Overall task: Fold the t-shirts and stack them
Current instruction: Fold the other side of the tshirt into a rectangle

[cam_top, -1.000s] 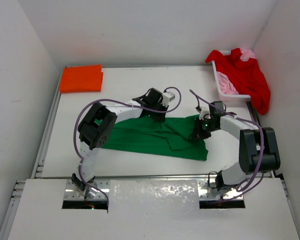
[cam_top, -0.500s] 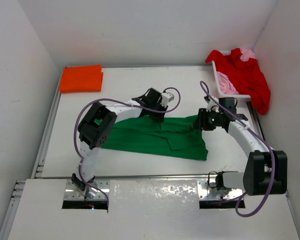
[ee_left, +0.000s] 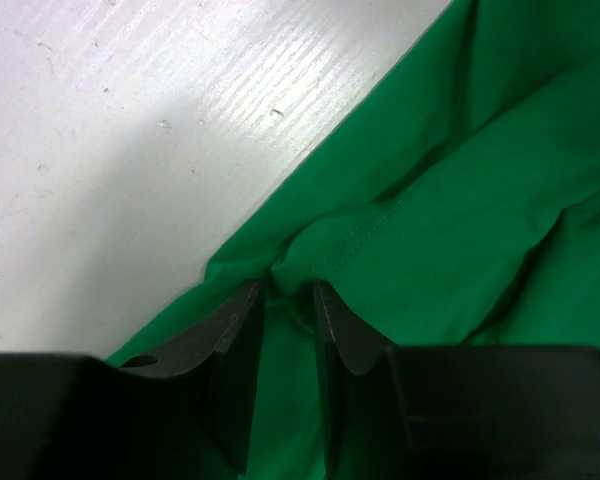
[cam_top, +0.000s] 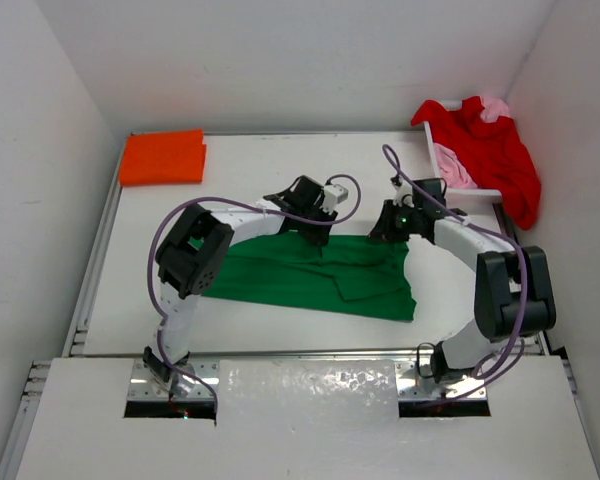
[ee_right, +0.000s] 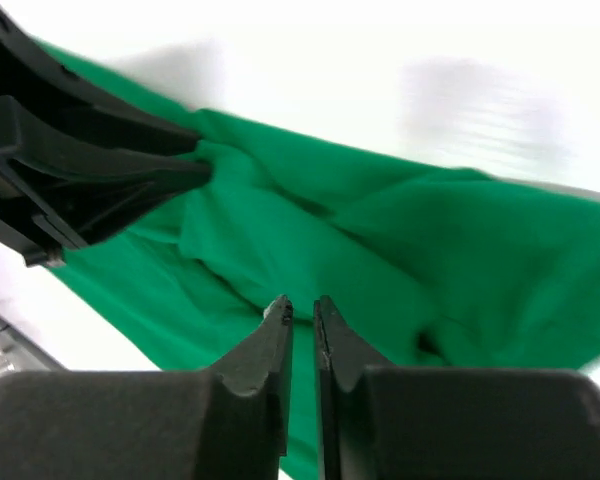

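Green shirt (cam_top: 300, 285): I see it folded into a long strip, rumpled at twelve o'clock. Left pincer (ee_left: 288, 292) at its hem, grip unclear; right pincer (ee_right: 302, 302) closed over it.

**Surfaces and materials**

Green shirt (ee_left: 460, 200): soft matt cloth, creased, stitched hem showing. Orange shirt (cam_top: 162, 157), red shirt (cam_top: 495, 150) and pink shirt (cam_top: 458, 172): matt cloth too. Table (ee_left: 130, 120): white, matt, with fine grain streaks and small scuffs. Basket (cam_top: 442, 160): smooth white plastic. Left gripper (ee_left: 285, 292) fingers (ee_left: 235, 340): matt black, plastic-looking. Cables (cam_top: 185, 215): smooth purple sheath.
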`<control>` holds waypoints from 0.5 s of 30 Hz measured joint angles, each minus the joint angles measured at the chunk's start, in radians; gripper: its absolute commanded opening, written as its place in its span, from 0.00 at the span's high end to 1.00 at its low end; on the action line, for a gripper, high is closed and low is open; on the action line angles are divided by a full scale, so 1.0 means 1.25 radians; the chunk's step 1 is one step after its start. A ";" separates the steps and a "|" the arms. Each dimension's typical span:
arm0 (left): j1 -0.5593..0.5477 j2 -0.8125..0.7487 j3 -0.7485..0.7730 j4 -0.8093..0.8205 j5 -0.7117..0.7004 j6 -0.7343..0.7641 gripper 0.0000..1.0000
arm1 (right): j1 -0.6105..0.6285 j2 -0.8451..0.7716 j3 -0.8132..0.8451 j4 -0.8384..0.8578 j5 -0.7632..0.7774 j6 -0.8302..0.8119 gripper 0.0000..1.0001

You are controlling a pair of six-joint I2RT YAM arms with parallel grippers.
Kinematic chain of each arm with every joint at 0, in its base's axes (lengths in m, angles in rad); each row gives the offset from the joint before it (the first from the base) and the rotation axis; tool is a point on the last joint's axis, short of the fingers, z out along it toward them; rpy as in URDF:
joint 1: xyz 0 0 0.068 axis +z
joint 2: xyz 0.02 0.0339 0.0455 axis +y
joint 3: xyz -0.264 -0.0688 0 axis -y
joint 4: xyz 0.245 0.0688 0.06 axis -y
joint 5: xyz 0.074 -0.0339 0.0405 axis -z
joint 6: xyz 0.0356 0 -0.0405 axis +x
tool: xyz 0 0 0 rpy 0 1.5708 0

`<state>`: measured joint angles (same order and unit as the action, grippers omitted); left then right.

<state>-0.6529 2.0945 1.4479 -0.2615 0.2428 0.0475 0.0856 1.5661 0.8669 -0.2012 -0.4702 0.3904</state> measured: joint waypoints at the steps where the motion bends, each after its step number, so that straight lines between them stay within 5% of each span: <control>1: 0.000 0.000 0.000 -0.002 0.001 0.000 0.74 | 0.013 0.008 -0.001 0.015 0.002 0.020 0.95; 15: 0.000 0.000 0.009 -0.060 -0.034 0.022 0.71 | 0.017 0.172 -0.018 0.063 0.072 0.107 1.00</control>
<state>-0.6529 2.0945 1.4590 -0.3367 0.2008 0.0750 0.1066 1.7805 0.8444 -0.1230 -0.3805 0.5247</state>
